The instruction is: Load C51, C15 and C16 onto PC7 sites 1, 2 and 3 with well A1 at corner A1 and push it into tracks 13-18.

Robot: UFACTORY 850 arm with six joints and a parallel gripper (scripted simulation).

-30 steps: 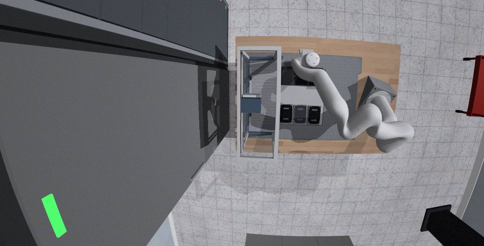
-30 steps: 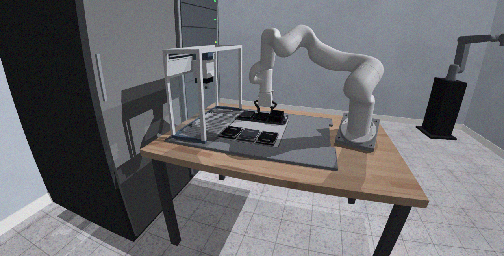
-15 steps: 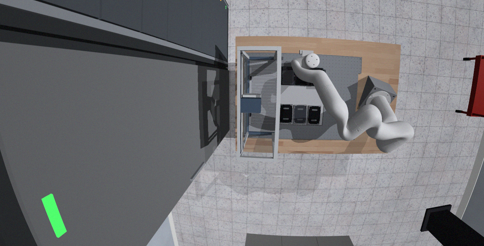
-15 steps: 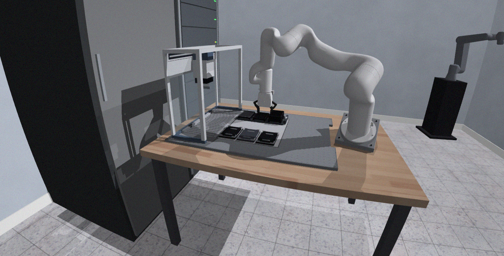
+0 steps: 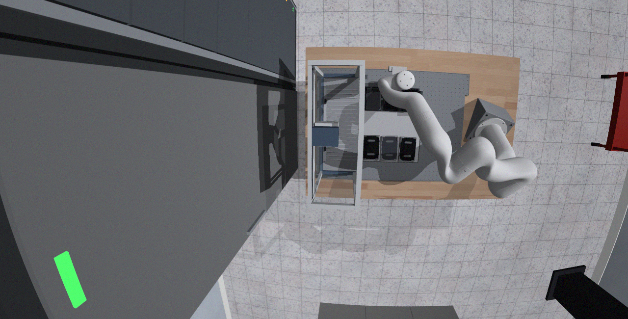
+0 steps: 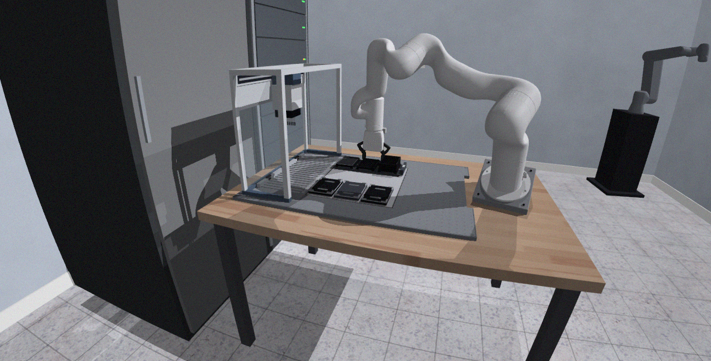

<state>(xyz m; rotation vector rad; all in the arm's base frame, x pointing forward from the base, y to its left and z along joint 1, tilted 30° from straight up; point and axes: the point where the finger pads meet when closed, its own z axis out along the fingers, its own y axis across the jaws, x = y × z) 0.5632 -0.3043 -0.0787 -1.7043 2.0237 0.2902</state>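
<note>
Wooden table (image 6: 397, 249); gripper (image 6: 372, 151) open, seemingly above nests (image 6: 370, 164).

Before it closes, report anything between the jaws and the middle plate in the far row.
Nothing visible. The gripper hangs open directly over that plate. A taller block and a flat plate flank it, outside the jaws. The arm hides this spot from above.

I see uneven, directional light and sharp focus. The arm (image 6: 447, 78) casts a broad shadow across the worktop (image 6: 397, 244) toward the cabinet (image 6: 164, 110). The top view bends floor tiles (image 5: 439, 251) at its edges.
</note>
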